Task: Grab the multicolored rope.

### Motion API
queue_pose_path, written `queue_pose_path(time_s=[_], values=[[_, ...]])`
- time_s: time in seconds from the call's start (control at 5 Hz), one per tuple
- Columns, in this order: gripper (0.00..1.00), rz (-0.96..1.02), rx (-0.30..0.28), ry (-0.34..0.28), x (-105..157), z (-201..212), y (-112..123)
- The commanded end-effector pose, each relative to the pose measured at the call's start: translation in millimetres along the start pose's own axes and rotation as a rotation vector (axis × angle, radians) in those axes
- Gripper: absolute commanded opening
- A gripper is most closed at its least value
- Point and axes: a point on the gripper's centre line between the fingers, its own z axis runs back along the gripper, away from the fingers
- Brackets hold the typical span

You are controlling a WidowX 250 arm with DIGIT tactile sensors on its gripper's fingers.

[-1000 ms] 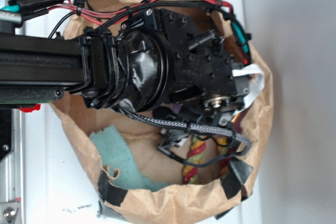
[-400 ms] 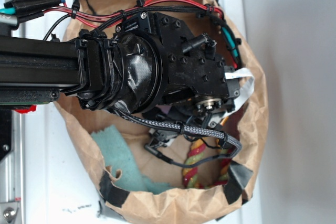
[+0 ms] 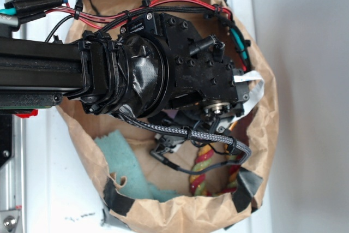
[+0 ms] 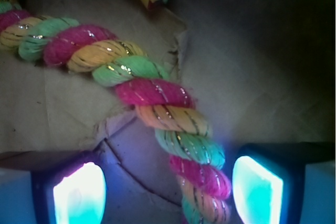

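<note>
Twisted multicolored rope (image 4: 157, 108) unmoved since earlier.

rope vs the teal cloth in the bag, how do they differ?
Look: the rope is a thick twist of red, yellow and green strands; the teal cloth is one flat colour with a ragged edge.
Pose: the rope runs as a long curved cord; the cloth lies spread flat.
Place: the rope sits between the fingers of the open gripper in the wrist view; the cloth lies off to one side.
Both rest inside the paper bag.
</note>
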Motion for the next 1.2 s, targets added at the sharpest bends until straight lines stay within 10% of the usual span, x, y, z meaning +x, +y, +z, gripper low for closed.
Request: queue_pose_path(time_s=[0.0,0.2,1.0], values=[[0.92,-0.018,0.048,-0.024,11.3,2.6,4.0],[0.00,-0.015,0.052,-0.040,10.3,5.9,4.6],[0.00,0.036,0.056,-0.028,7.0,11.0,4.0]])
